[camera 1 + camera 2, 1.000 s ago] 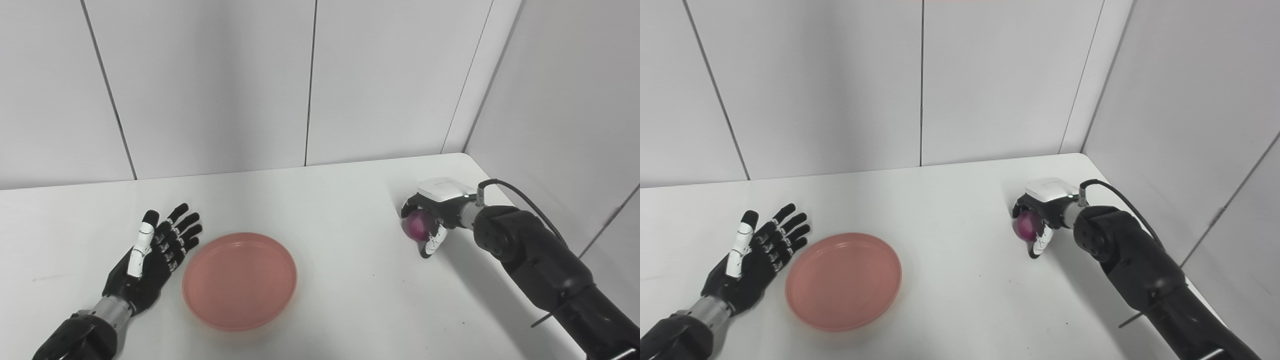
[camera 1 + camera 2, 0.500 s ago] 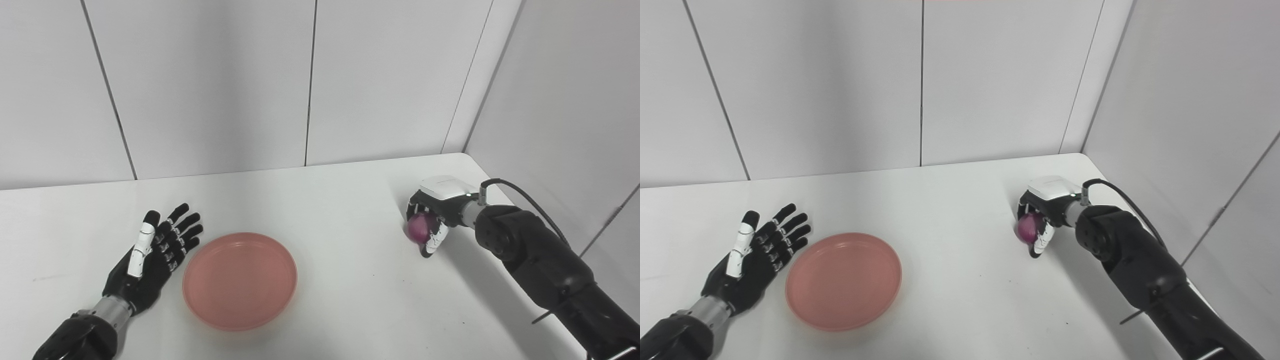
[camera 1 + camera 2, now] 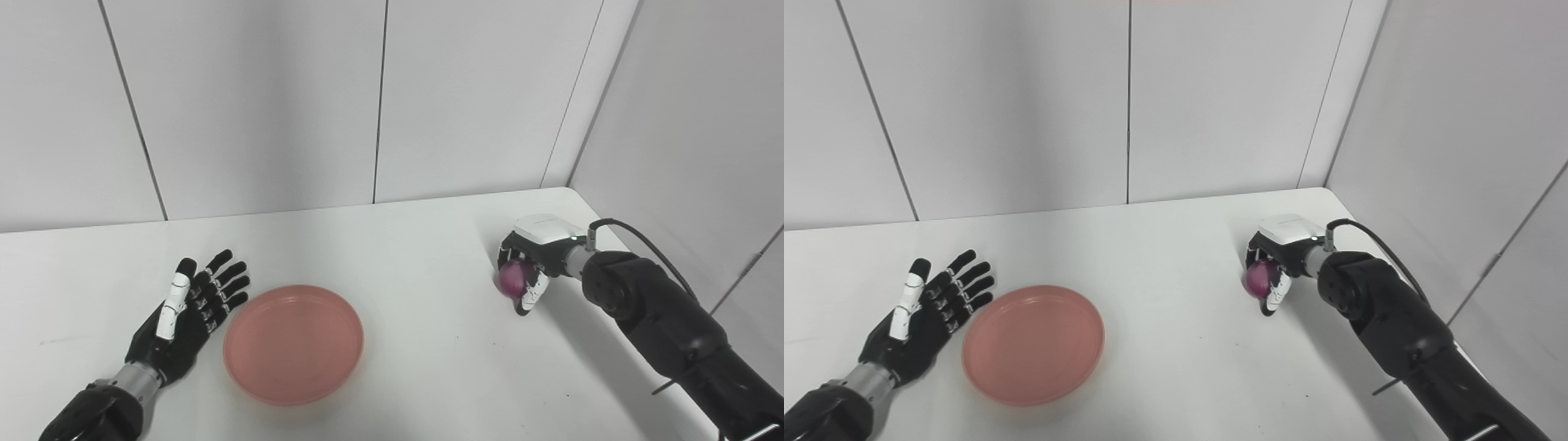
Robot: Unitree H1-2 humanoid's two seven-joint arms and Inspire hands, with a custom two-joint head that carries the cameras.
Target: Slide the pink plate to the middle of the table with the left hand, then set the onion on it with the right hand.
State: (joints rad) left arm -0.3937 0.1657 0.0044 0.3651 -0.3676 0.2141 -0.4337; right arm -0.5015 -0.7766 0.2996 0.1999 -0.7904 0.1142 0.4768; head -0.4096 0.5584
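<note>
The pink plate point(image 3: 293, 343) lies flat on the white table, left of the middle and toward the front. Just left of its rim rests my left hand point(image 3: 190, 309), open, palm up, fingers spread and apart from the plate. A small purple onion point(image 3: 512, 277) is at the table's right side. My right hand point(image 3: 531, 262) is curled over it from above and behind, fingers and thumb wrapped around it. I cannot tell whether the onion touches the table or is lifted slightly.
The white table point(image 3: 416, 245) is bounded by grey wall panels at the back and on the right. Its right edge runs close beside my right arm point(image 3: 661, 324). A small dark speck point(image 3: 457, 336) marks the surface right of the plate.
My right hand has tightened around the onion and shifted it slightly. The plate and my left hand have stayed where they were.
</note>
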